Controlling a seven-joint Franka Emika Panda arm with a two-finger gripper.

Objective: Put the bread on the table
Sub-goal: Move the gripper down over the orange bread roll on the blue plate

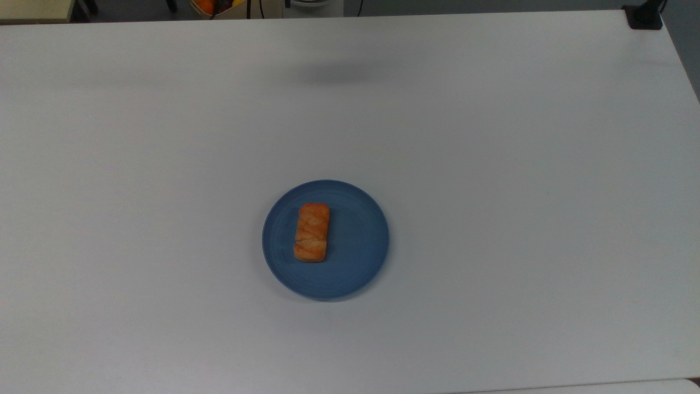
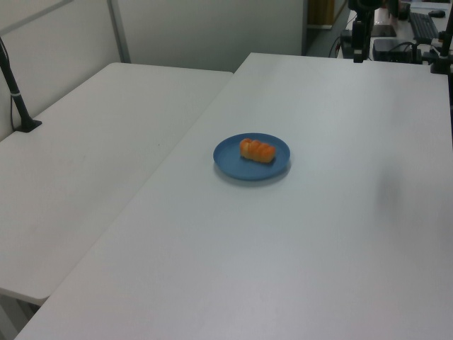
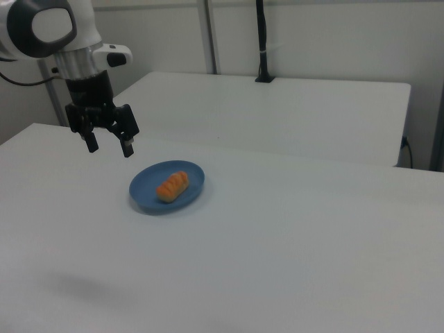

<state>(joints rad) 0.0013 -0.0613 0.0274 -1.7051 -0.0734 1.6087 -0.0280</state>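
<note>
Pincer [image 3: 109, 143] hangs spread and empty above the surface [image 3: 298, 243], up and toward the right view's left of the plate [image 3: 195, 182]. Bread [image 1: 312, 232] lies on the plate, off-centre. Best approach, I judge: descend straight over the loaf and close across its narrow sides, gently. Its braided top looks soft; the plate is smooth, round, blue.
</note>
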